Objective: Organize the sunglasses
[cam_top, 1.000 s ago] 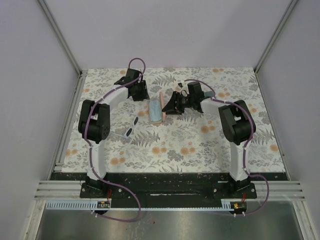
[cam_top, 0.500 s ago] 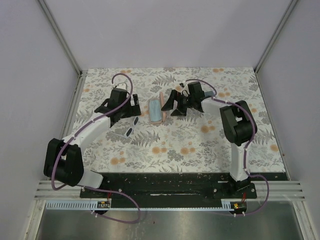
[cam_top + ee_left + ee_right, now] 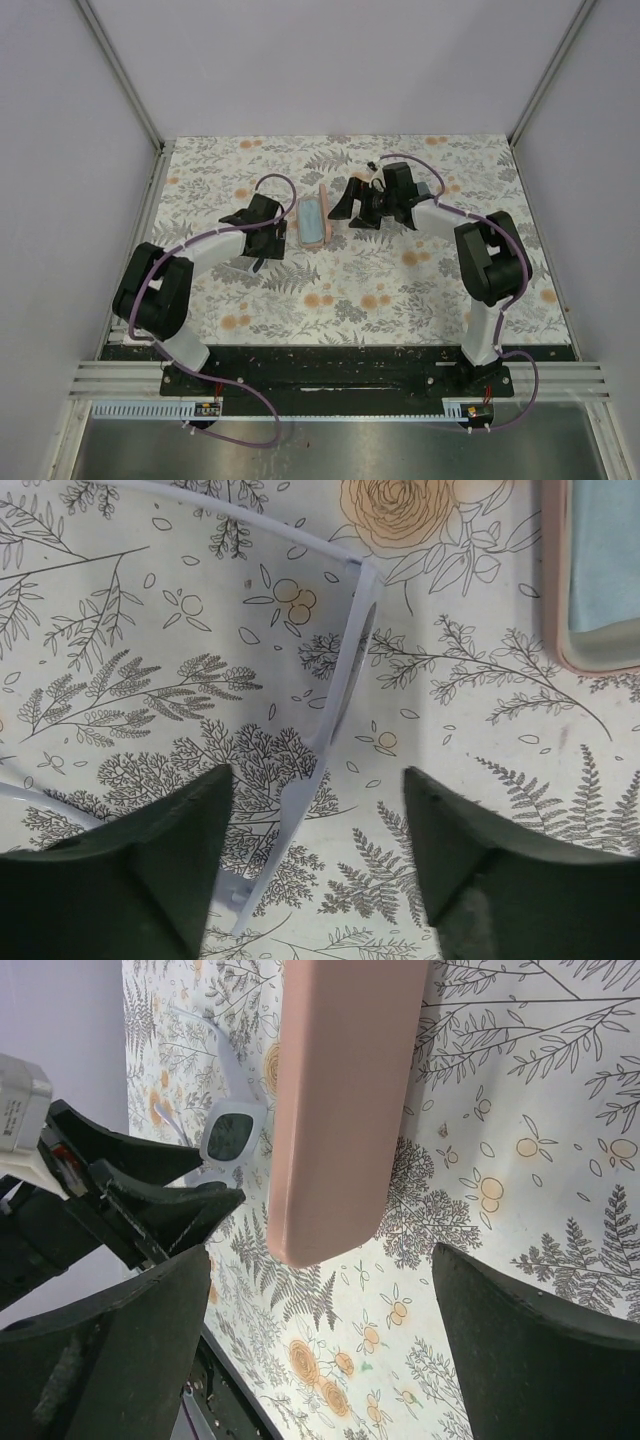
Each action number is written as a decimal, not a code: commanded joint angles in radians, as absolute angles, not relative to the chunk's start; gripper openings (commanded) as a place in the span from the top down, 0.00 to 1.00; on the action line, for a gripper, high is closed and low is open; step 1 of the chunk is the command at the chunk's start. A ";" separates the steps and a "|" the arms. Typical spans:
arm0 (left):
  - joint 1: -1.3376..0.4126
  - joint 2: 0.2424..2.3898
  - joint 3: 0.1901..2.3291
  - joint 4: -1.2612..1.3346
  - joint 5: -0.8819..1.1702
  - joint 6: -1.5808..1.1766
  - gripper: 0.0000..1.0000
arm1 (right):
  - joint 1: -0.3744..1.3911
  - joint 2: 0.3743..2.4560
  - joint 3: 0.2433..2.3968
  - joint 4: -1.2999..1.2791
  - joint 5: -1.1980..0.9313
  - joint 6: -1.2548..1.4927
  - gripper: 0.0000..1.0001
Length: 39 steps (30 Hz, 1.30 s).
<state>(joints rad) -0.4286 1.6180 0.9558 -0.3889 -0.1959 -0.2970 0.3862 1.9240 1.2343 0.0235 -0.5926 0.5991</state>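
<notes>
Left gripper (image 3: 315,815), mine: jaws wide, gripping nothing, hanging over white sunglasses (image 3: 345,675). Sunglasses lie on floral table (image 3: 480,730) just left of pink case (image 3: 585,650). Blue cloth (image 3: 605,550) sits inside case. Right gripper (image 3: 320,1290), mine: jaws wide, empty, just right of case, fingers clear of it.

I have the case (image 3: 316,222) lying open at the middle of the table (image 3: 400,290), with a cloth (image 3: 605,550) in it. The sunglasses (image 3: 345,670) lie on the table just left of the case, beneath my left gripper (image 3: 268,243). My right gripper (image 3: 342,208) sits just right of the case.
</notes>
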 commanded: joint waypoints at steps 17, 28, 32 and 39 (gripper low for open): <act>-0.402 1.603 0.922 -0.304 -0.016 -0.299 0.90 | 0.371 1.737 1.111 0.143 -0.509 0.601 0.03; -0.527 1.227 0.865 -0.212 0.514 -0.325 0.88 | 0.371 1.474 1.048 0.092 -0.515 0.575 0.11; -0.650 1.189 0.922 -0.212 0.662 -0.295 0.87 | 0.371 1.422 1.040 0.057 -0.616 0.566 0.38; -0.718 1.161 0.917 -0.020 0.816 -0.373 0.87 | 0.371 1.302 0.966 0.112 -0.741 0.575 0.83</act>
<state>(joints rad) -0.7181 1.1919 0.8917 -0.1951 0.6651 -0.3237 0.3740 1.3788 0.9874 0.0772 -0.6361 0.5884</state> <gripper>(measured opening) 0.180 0.217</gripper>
